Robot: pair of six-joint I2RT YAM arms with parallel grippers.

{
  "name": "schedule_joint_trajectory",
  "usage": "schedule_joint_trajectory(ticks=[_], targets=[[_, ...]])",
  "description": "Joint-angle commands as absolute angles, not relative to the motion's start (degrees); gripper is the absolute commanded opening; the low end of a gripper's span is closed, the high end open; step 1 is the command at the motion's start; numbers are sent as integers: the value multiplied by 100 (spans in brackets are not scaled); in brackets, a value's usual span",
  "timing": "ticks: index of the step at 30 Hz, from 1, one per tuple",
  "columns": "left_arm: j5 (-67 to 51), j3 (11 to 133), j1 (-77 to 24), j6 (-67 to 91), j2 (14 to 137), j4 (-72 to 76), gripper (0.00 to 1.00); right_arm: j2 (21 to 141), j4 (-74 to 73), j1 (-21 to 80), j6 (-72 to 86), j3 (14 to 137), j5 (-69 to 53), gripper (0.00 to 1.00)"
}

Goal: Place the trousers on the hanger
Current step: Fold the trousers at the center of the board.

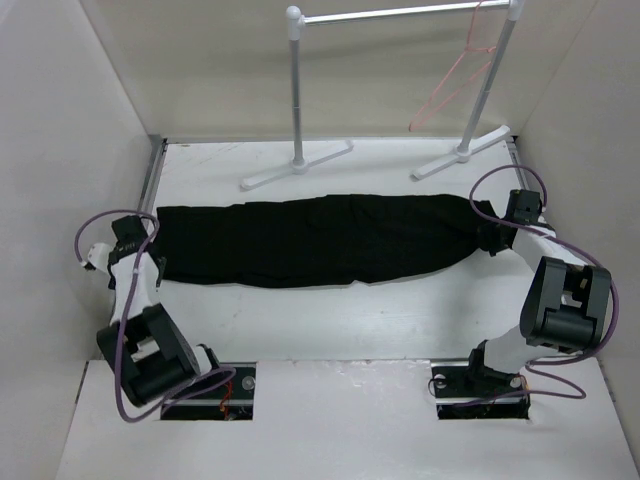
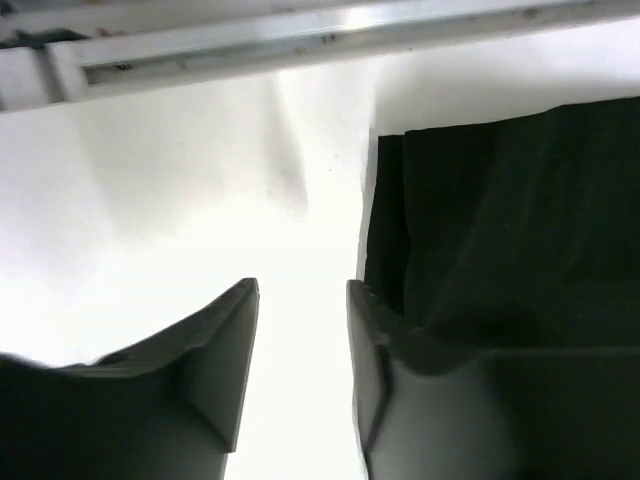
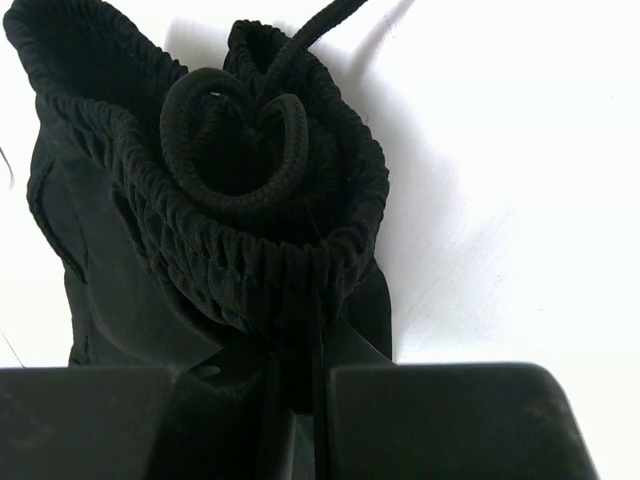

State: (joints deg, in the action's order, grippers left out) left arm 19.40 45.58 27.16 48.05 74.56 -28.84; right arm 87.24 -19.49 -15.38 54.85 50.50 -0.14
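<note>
Top view: black trousers (image 1: pixel 310 240) flat on the white desk (image 1: pixel 350 320), stretched sideways just in front of the garment rack (image 1: pixel 297 100) feet. The waist end is in front of the rack's right foot and the leg hems are out past its left foot. Pink wire hanger (image 1: pixel 455 85) hangs off the rack's bar at the right post, well apart from the trousers. Left end effector (image 1: pixel 148 232) at the hems, right end effector (image 1: pixel 492 238) at the waist end.

Left wrist view: left end effector (image 2: pixel 300 340) partly open, bare desk showing in the gap, nothing held. One finger (image 2: pixel 375 370) sits at the hem edge of the trousers (image 2: pixel 520 220). Metal rail (image 2: pixel 300 40) runs along the desk edge beyond.

Right wrist view: right end effector (image 3: pixel 295 400) pinched closed on the gathered elastic waistband of the trousers (image 3: pixel 250 260). Coiled black drawstring (image 3: pixel 240 150) lies on top of the bunched fabric.
</note>
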Motion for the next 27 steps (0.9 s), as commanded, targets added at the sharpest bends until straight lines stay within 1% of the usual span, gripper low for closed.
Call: schedule_joint_trajectory(ticks=[1, 3, 4, 7, 9, 12, 14, 17, 19, 21, 24, 27], targets=[[2110, 4798, 2704, 4579, 6664, -3339, 45, 8613, -1907, -1595, 5502, 5036, 167, 8], [1960, 5052, 2248, 4605, 6251, -3506, 54, 8613, -1907, -1595, 5502, 5036, 167, 8], [1934, 5167, 1967, 4614, 6110, -3559, 56, 5968, -2586, -1630, 5493, 3670, -16, 48], [1942, 5378, 1071, 4667, 5880, -3525, 58, 5950, -2540, -1490, 5484, 3779, 88, 55], [1951, 5379, 395, 4824, 5810, -3463, 58, 6029, -2601, -1463, 5423, 3893, 158, 56], [1916, 5221, -380, 4992, 5626, -3437, 58, 5758, -2697, -1455, 5388, 3867, 193, 60], [1899, 5028, -636, 5001, 5450, -3340, 58, 5547, -2961, -1534, 5353, 3885, 359, 64], [1584, 4843, -803, 5010, 5317, -3296, 58, 5388, -3059, -1735, 5177, 3902, 413, 73], [1311, 4694, -996, 5036, 5317, -3217, 58, 5545, -2875, -1850, 5124, 3911, 273, 75], [1091, 4457, -1295, 5176, 5291, -2990, 58, 5826, -2393, -1947, 5019, 3990, 19, 77], [941, 4202, -1594, 5334, 5265, -2743, 58, 6545, -1961, -1956, 4844, 4306, -87, 79], [861, 4157, -1674, 5335, 5282, -2681, 58, 7293, -1627, -1938, 4632, 4561, -237, 79]])
